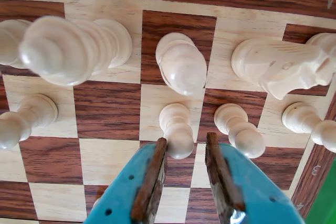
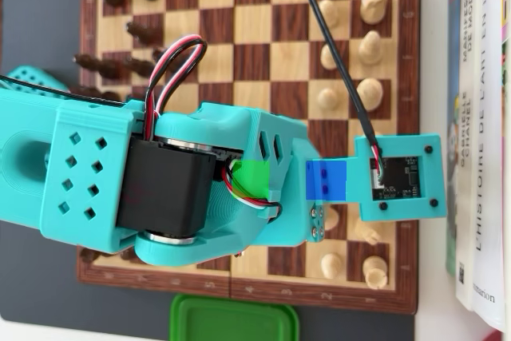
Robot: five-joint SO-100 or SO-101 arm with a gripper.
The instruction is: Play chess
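In the wrist view the gripper is seen with its fingers spread, nothing pinched between them. A white pawn stands just at 12 o'clock of the gap, apparently untouched and upright on the chessboard. At 12 o'clock of that pawn a bishop is seen; at 2 o'clock, a knight. In the overhead view the arm is held over the white side. No move is judged made yet; grasp, lift and placement remain.
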